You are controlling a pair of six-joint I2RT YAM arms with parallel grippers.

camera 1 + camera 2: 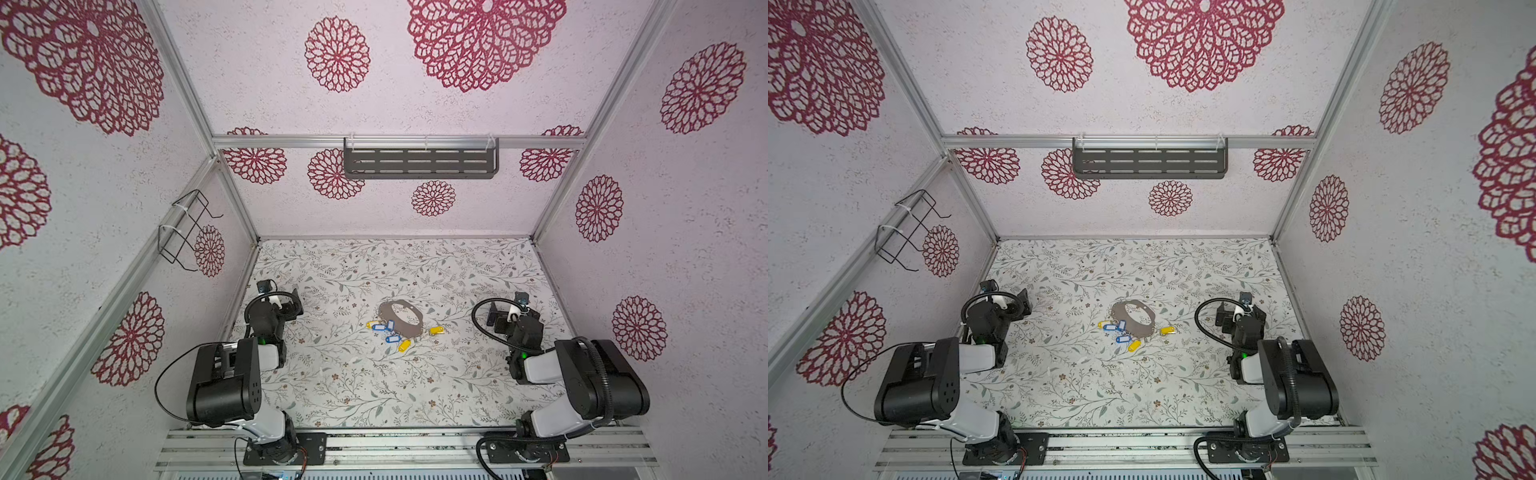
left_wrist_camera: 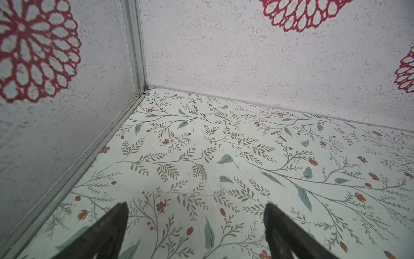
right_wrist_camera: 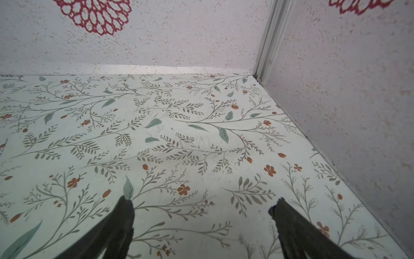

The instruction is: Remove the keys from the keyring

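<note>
Both claws wide open, nothing held: left claw (image 2: 195, 208) and right claw (image 3: 201, 204) see only bare table (image 1: 332, 386). Keyring (image 1: 405, 331) lies flat at table middle, between arms, well apart from both. Keys (image 1: 390, 339) bunch at its near edge, toward robot base. One yellow key (image 1: 436, 330) sticks out to right side; right claw seems bit nearer.

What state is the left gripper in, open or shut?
Open. The left gripper shows wide-apart jaws over the table, nothing between them.

Keys (image 1: 392, 339) at keyring's (image 1: 409, 330) near edge
</note>
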